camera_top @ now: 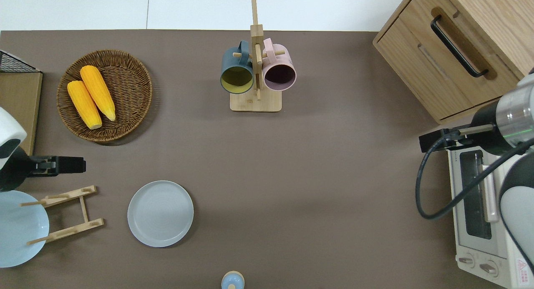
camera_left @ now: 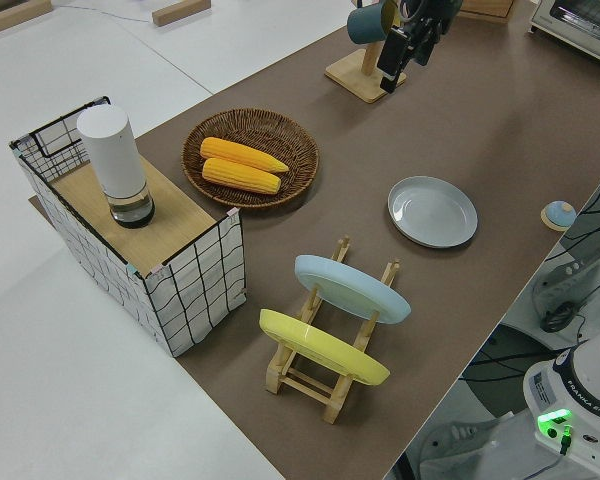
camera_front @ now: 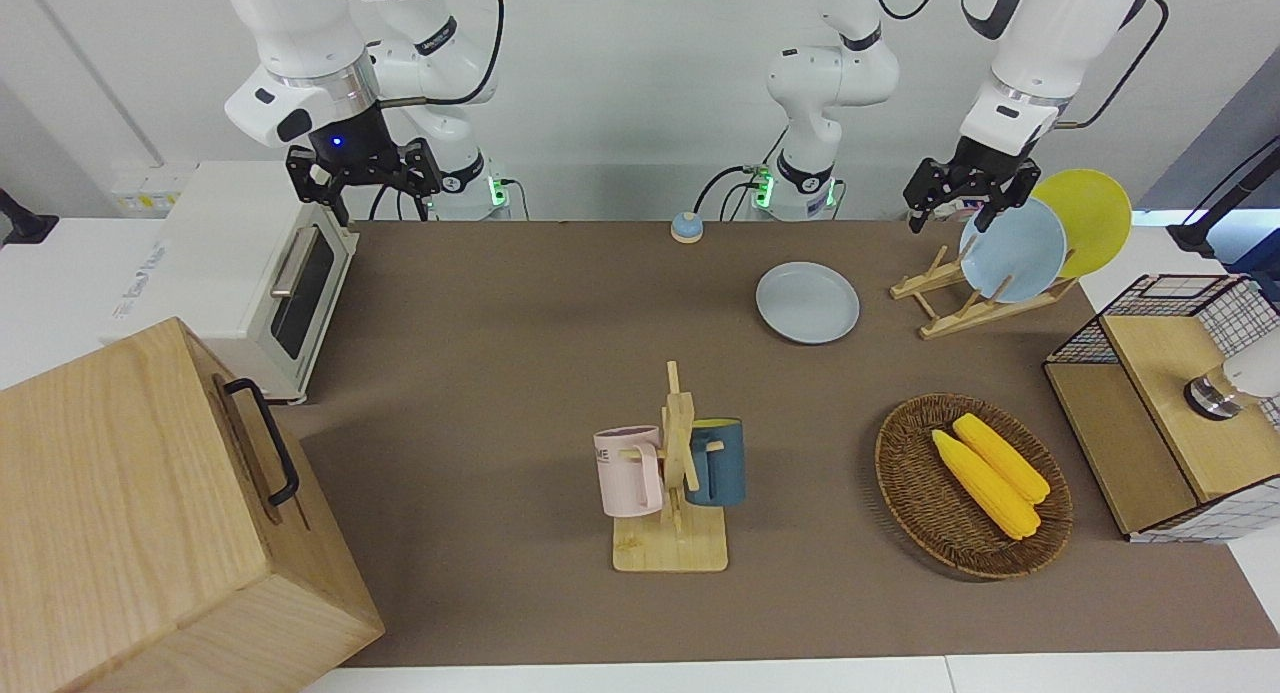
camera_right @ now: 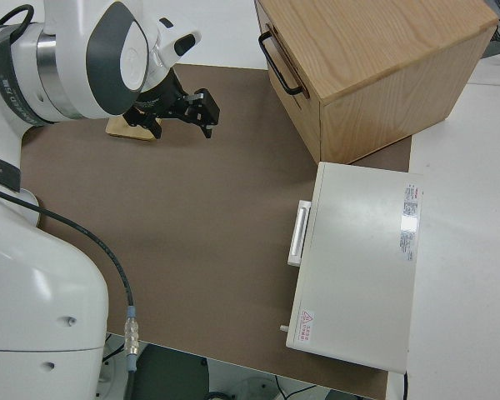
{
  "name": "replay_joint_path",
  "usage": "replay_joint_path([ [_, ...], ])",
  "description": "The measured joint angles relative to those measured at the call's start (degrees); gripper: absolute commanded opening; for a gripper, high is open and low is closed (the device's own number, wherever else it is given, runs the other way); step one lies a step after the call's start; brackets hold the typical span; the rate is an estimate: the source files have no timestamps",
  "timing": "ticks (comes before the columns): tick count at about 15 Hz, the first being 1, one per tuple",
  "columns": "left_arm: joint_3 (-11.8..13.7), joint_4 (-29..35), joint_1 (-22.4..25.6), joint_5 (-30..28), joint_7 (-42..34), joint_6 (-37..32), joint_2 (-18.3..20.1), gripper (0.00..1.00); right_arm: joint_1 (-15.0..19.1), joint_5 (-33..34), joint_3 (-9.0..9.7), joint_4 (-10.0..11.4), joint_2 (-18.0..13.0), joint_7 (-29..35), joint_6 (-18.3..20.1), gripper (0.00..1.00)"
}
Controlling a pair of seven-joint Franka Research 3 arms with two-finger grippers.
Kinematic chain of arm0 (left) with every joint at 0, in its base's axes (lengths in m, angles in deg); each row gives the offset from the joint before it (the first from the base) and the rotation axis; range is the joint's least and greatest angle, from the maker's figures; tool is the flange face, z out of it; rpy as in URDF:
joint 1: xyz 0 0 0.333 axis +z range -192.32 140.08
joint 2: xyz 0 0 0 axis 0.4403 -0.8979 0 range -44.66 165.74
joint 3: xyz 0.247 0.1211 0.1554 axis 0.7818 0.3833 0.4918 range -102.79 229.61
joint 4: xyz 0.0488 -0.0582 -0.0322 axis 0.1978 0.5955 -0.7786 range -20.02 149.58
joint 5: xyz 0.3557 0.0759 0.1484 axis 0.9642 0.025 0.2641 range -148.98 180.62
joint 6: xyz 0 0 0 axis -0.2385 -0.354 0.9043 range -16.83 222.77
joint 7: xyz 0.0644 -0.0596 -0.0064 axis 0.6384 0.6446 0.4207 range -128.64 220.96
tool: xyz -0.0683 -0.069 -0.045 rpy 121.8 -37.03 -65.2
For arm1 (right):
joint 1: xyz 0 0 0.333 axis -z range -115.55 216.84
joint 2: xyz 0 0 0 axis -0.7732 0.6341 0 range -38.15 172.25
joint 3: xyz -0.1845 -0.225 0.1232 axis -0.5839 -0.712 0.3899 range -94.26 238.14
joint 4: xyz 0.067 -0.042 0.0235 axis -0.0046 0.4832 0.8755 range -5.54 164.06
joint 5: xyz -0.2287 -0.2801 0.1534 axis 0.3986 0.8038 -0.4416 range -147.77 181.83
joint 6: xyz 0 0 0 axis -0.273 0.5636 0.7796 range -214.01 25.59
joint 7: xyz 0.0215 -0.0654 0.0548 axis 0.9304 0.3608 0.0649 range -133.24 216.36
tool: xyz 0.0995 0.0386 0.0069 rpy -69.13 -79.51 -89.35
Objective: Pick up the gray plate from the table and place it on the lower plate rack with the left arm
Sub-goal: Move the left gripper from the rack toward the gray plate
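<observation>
Opening step, before any grasp. The round pale gray plate (camera_top: 160, 213) lies flat on the brown matte tabletop (camera_top: 317, 176), lower left of the overhead view, just beside the slanted light-wood plate rack (camera_top: 66, 214), whose low slots look free; a light blue plate (camera_front: 1012, 250) and a yellow plate (camera_front: 1090, 218) occupy the upper ones. The left arm's black end effector (camera_front: 968, 195) hangs aloft at the front view's upper right, holding nothing; its fingers are fully open. The right arm is parked. Next, presumably: descend to the plate's rim.
</observation>
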Motion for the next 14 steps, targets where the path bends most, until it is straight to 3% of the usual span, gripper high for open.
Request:
replay_joint_path([
  [14,0.2,4.2,0.0,0.0,0.0,0.0,0.1,1.0,0.0,0.0,0.0,0.0,0.0,0.0,0.0,0.983],
])
